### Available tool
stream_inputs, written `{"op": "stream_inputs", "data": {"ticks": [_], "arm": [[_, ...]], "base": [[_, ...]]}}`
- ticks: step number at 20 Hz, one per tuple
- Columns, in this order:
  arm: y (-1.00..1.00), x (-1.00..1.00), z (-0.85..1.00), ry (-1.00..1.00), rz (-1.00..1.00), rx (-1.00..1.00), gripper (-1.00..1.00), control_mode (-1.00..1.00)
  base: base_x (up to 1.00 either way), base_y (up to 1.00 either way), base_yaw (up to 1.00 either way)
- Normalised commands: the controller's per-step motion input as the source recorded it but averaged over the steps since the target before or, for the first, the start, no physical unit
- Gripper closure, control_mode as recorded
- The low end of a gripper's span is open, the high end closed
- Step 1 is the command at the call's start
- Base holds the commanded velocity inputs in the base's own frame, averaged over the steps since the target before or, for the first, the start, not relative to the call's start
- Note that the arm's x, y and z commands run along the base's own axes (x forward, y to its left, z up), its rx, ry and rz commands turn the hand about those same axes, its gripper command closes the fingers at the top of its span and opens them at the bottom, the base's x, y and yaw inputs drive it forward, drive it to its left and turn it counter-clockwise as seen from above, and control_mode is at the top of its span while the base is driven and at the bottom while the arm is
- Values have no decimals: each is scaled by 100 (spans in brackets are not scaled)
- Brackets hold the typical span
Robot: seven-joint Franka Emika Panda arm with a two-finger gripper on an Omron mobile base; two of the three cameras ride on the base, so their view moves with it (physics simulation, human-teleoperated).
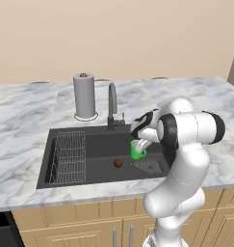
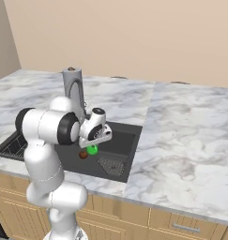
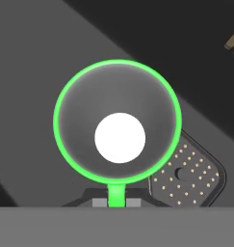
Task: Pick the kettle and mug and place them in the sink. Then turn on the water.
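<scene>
Over the sink (image 1: 46,166), jaws pinch the mug (image 3: 117,123) by its handle.

White arm over dark sink (image 2: 129,154), green mug (image 2: 92,150) beneath pincer (image 2: 93,144), brown ball (image 2: 83,154) beside

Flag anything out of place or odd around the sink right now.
A small brown round object lies loose on the sink floor near the drain; I cannot tell what it is. The mug hangs upright in the gripper. Nothing looks spilled.
</scene>
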Motion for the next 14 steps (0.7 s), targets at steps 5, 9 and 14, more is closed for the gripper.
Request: {"op": "stream_inputs", "data": {"ticks": [5,9,14], "arm": [[0,26,-35,0,0,0,100,-100],[0,28,-29,0,0,0,100,-100],[0,27,-27,0,0,0,100,-100]], "base": [[0,0,0],[0,0,0],[0,0,0]]}}
